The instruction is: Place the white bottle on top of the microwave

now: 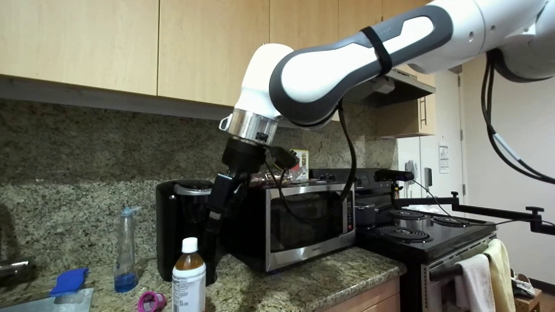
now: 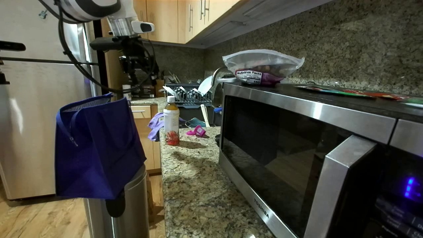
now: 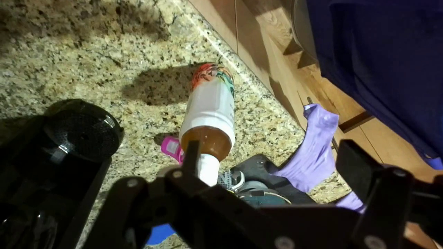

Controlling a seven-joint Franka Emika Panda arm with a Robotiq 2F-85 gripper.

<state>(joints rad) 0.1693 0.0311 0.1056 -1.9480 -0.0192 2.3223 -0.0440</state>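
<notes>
Gripper (image 3: pixel 271 152): in the wrist view you have its two fingers (image 3: pixel 358 166) spread wide, nothing clasped between them.
White bottle (image 3: pixel 213 100): in the same view you find it standing on the granite counter (image 3: pixel 86 76), near the edge; one finger hides part of its upper end from you.
Pink cup (image 3: pixel 171 146): on the counter near the bottle.
Coffee maker (image 3: pixel 59 162): at your picture's left, apart from the bottle.
Lavender cloth (image 3: pixel 316 138): draped at the counter's edge.
Arm (image 1: pixel 329 73): in an exterior view it reaches in from the upper right, and your gripper hangs tilted by the coffee maker.
Microwave (image 1: pixel 305 221): you see it there on the counter, between the coffee maker and the stove (image 1: pixel 407 242), door closed.
Clear bottle (image 1: pixel 125 255): upright, left of the coffee maker; the white bottle stands in front, its base cut off by the picture's lower edge.
Clear bag (image 2: pixel 261 67): in an exterior view you see it on top of the microwave, along with flat, colourful packets (image 2: pixel 373 94).
Cap (image 2: pixel 171 99): there your gripper hangs higher than it and apart from it; the white bottle stands upright on the counter, apart from the microwave.
Blue bag (image 2: pixel 99 148): on the steel bin (image 2: pixel 134 211).
</notes>
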